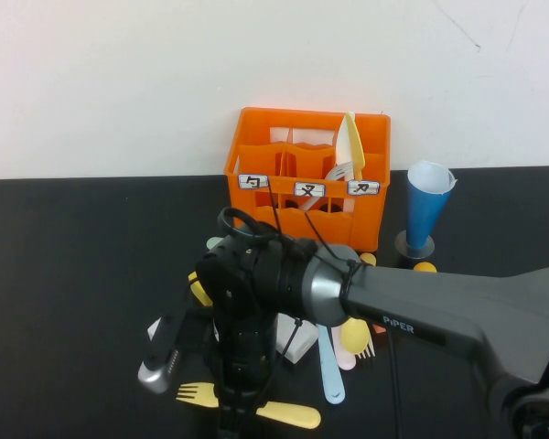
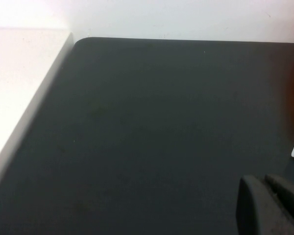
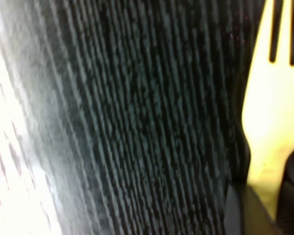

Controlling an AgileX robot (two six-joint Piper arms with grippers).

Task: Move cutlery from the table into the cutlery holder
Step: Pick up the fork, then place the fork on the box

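My right gripper (image 1: 234, 412) reaches down to the table's (image 1: 73, 274) front centre and is shut on a yellow fork (image 1: 293, 416) that lies flat there. In the right wrist view the fork (image 3: 277, 122) runs between my right gripper's (image 3: 262, 205) dark fingers. A light blue spoon (image 1: 330, 370), a pink piece (image 1: 346, 358) and a yellow spoon (image 1: 355, 336) lie just right of the arm. The orange cutlery holder (image 1: 302, 206) stands at the back with cream cutlery (image 1: 350, 146) in its right compartment. My left gripper (image 2: 267, 191) is shut and empty over bare table (image 2: 137, 122), out of the high view.
A blue cone cup (image 1: 427, 210) stands right of the holder with a small orange ball (image 1: 425, 267) in front of it. A white cube (image 1: 297, 345) and a yellow piece (image 1: 199, 289) sit partly hidden under the right arm. The table's left edge (image 2: 34, 122) meets a white surface.
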